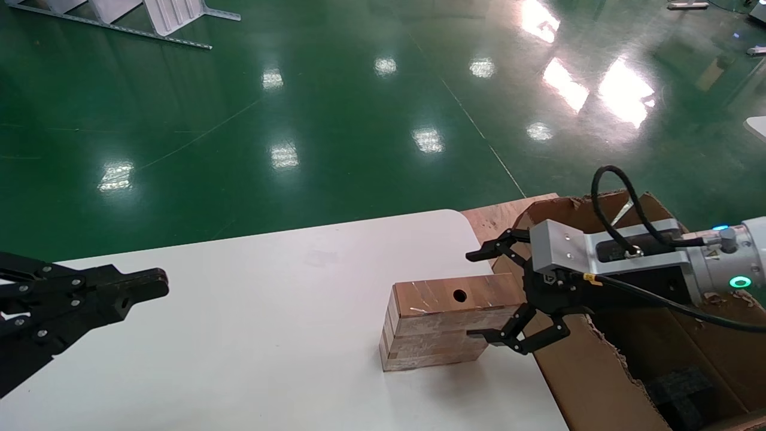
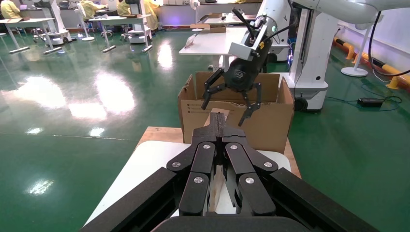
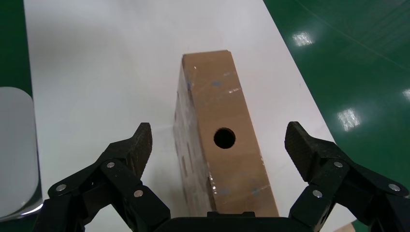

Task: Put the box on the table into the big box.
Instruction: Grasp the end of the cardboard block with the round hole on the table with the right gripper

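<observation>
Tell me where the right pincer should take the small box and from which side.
Grip the small box across its narrow width, on the two long side faces, at the end nearest the big box. Come in end-on along its length, as the open right pincer already straddles that end. The long, narrow shape fits between the fingers; the holed top face gives no pinch. Left pincer sits shut over the table.

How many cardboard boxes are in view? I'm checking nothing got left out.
2. The box stands on the table, between the open fingers of the right gripper. The big box sits off the table's right end. Others may be hidden.
</observation>
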Controlling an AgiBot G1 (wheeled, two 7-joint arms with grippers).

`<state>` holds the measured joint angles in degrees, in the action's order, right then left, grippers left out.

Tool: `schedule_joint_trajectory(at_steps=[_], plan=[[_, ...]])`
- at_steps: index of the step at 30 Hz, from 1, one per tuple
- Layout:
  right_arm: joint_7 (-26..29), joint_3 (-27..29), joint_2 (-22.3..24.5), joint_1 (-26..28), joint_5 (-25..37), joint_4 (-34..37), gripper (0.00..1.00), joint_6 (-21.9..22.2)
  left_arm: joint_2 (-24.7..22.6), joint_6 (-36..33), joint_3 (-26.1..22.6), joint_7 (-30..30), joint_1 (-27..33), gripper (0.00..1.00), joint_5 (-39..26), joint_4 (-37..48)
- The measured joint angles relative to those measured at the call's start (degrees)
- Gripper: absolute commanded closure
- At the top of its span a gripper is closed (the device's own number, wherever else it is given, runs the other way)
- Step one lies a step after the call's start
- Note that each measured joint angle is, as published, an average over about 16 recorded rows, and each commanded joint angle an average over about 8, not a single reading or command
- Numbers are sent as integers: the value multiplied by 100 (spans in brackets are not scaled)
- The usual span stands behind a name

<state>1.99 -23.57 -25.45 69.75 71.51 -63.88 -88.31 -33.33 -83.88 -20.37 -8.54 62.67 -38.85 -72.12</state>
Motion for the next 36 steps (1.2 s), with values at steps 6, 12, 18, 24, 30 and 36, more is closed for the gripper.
schedule_joint_trajectory(at_steps=[6,12,18,24,30,36], plan=[[-137,-129,-138,172,207,216,0,-42,0,0,0,0,0,100,0,0],[-263,-285,-267,358,385,416,0,-98,0,0,-1,0,0,100,0,0],[-357,-466,-357,529,473,545,0,-150,0,0,-1,0,0,100,1,0],[-410,-661,-385,661,468,594,0,-176,0,0,-1,1,0,100,1,0],[-439,-855,-367,748,420,596,0,-177,1,1,-2,1,0,100,1,0],[-457,-1024,-340,816,377,599,0,-161,1,1,-2,1,0,100,1,0]])
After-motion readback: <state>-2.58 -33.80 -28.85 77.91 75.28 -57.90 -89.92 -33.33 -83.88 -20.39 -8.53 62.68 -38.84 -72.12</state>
